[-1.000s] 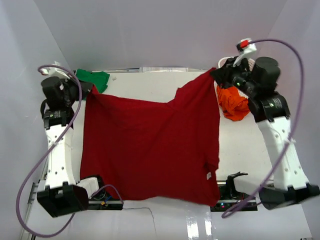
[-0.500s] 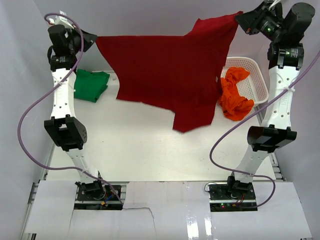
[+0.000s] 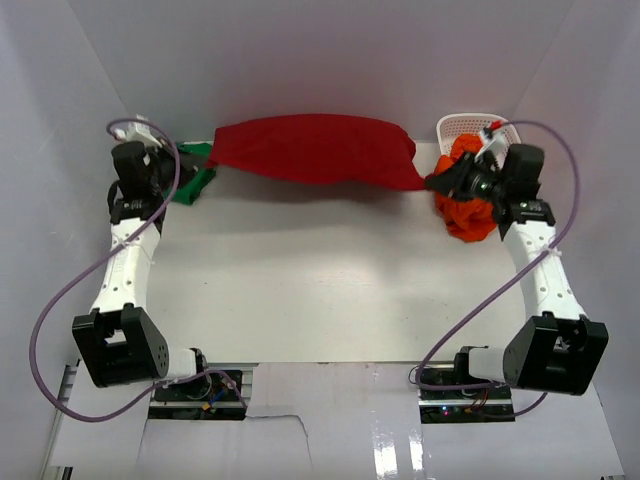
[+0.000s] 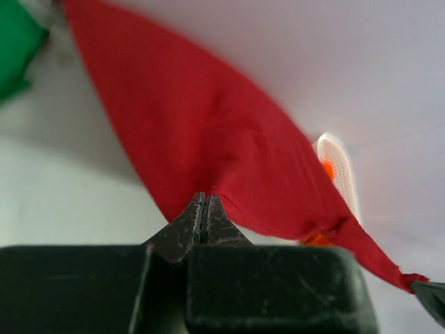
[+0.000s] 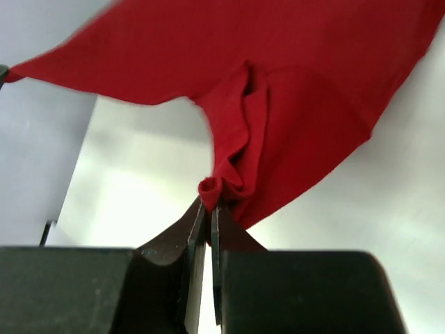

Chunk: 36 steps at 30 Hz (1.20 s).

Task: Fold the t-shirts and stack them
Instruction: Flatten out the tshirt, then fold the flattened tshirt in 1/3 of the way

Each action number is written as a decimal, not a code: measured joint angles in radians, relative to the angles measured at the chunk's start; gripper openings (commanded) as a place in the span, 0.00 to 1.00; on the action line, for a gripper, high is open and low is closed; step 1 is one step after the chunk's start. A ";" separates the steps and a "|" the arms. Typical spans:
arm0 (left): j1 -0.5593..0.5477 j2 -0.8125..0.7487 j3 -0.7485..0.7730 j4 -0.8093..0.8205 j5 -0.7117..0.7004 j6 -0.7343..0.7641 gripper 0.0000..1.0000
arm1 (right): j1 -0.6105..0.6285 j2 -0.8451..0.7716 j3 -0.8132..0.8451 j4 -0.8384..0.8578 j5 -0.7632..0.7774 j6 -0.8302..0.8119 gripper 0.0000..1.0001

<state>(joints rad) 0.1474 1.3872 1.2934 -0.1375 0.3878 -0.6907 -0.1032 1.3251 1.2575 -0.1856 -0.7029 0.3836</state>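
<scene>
Across the upper part of the top view, the dark red t-shirt hangs as a narrow band stretched between the two arms, its long axis running left to right over the far strip of the surface; the left end effector is pinched together on the cloth's left end, and the right end effector is clamped on a bunched fold at its right end, so each arm holds the end nearest to it; from either end effector the shirt runs inward, toward the middle of the frame, sagging a little midway; whether its lower edge touches the surface I cannot tell; the bright green t-shirt lies at upper left, just beside the left arm; the orange t-shirt sits heaped against the white basket at upper right, under the right wrist; by my judgement the red shirt is not yet spread, and laying it flat calls for both arms drawing toward the lower edge of the frame together, the axis kept level.
</scene>
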 measured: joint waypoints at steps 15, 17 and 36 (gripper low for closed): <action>0.000 -0.229 -0.640 -0.431 0.076 0.032 0.00 | 0.295 -0.465 -0.673 -0.388 0.319 0.034 0.08; 0.000 -0.284 -0.647 -0.499 0.059 0.037 0.00 | 0.295 -0.542 -0.678 -0.453 0.355 0.045 0.08; 0.101 -0.494 -0.642 -0.772 -0.117 0.060 0.00 | 0.295 -0.581 -0.543 -0.716 0.658 0.071 0.08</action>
<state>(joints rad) 0.2485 0.8928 0.6510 -0.9092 0.2707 -0.6304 0.1921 0.7444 0.7143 -0.9020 -0.0452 0.4545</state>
